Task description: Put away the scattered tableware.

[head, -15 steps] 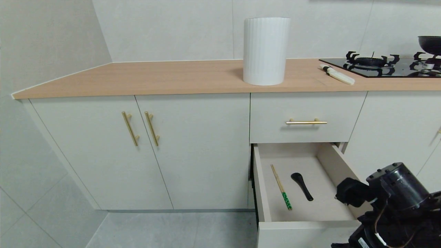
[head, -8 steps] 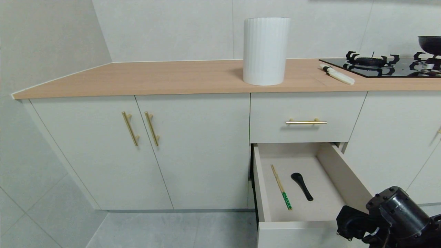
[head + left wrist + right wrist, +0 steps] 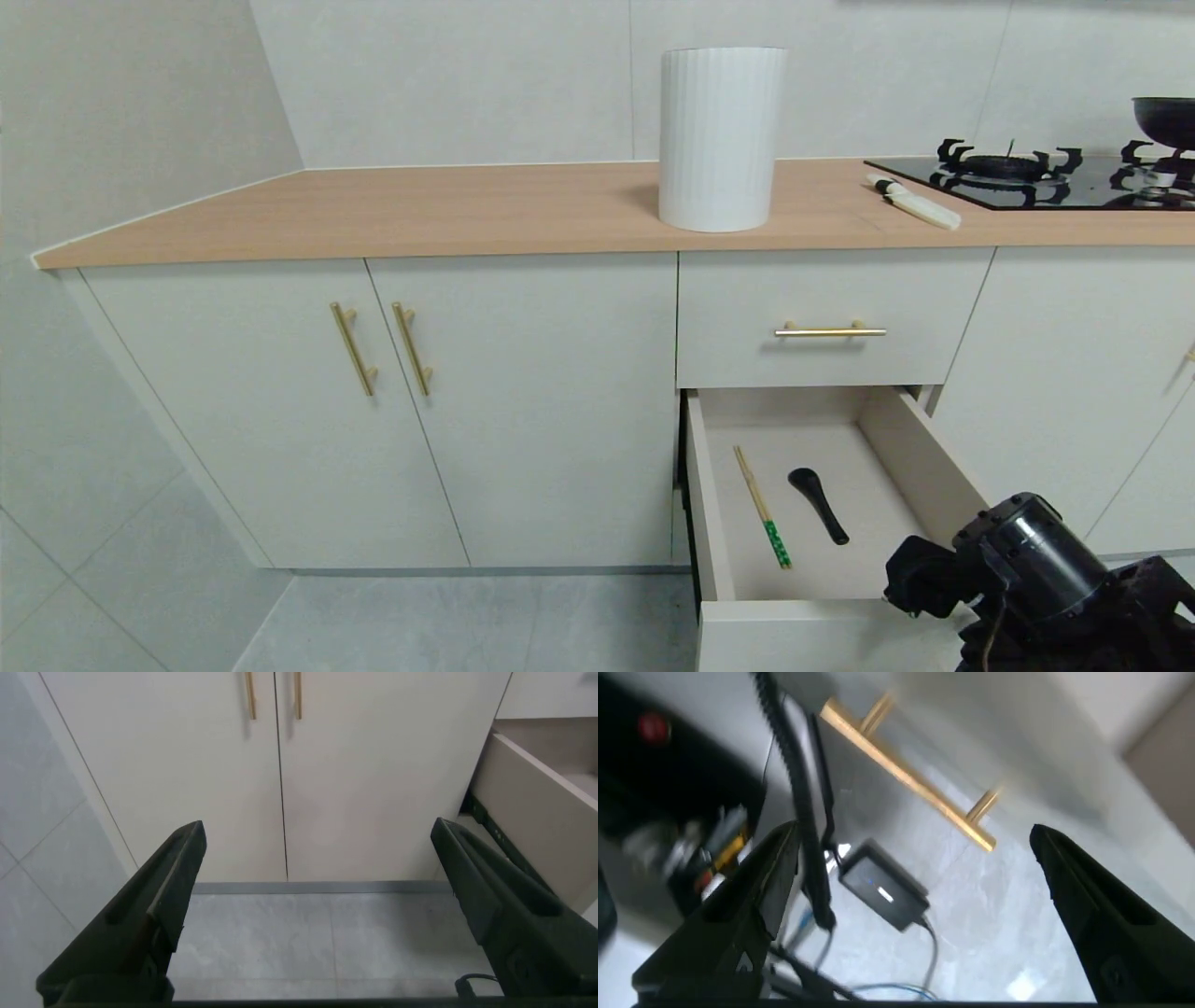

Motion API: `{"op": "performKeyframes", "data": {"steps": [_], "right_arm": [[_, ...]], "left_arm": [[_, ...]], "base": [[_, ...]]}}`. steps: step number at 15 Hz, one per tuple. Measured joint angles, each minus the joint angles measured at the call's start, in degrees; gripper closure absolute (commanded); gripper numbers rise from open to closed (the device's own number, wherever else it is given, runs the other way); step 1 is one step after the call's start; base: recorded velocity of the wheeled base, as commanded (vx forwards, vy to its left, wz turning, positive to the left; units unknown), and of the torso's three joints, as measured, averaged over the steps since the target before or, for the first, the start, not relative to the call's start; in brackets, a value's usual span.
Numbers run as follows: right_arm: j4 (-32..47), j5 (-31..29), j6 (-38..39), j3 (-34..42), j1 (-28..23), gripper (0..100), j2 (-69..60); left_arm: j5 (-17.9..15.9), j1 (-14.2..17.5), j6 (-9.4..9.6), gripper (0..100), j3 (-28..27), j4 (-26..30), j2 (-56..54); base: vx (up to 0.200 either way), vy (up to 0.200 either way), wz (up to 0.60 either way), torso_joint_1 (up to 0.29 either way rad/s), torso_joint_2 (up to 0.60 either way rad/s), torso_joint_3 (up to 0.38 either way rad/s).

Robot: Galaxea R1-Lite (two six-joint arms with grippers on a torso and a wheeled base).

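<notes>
The lower drawer (image 3: 714,523) stands pulled out. A pair of chopsticks with green ends (image 3: 763,507) and a black spoon (image 3: 819,504) lie on its floor. My right gripper (image 3: 907,581) hangs at the drawer's front right corner, just outside the front panel. In the right wrist view it (image 3: 906,924) is open and holds nothing, with a gold drawer handle (image 3: 910,779) ahead of it. My left gripper (image 3: 318,924) is open and empty, low down facing the double cabinet doors (image 3: 280,765). A white-handled knife (image 3: 913,202) lies on the counter.
A tall white ribbed container (image 3: 717,138) stands on the wooden counter (image 3: 420,210). A gas hob (image 3: 1046,177) with a black pan (image 3: 1167,117) is at the right. The upper drawer (image 3: 829,317) is closed. Cables (image 3: 878,891) lie on the tiled floor.
My right arm dropped from over the drawer's right wall to below its front edge, then shifted a little left and up. The chopsticks and spoon have not moved.
</notes>
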Motion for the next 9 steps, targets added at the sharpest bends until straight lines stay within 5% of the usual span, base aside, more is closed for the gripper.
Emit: {"op": "performKeyframes", "data": {"steps": [9], "right_arm": [[-3.0, -6.9, 11.8, -6.6, -1.7, 0, 10.1]], "left_arm": [[0.0, 0.0, -0.02, 0, 0.0, 0.0, 0.0]], "base": [[0.0, 0.0, 0.0, 0.0, 0.0, 0.0]]}}
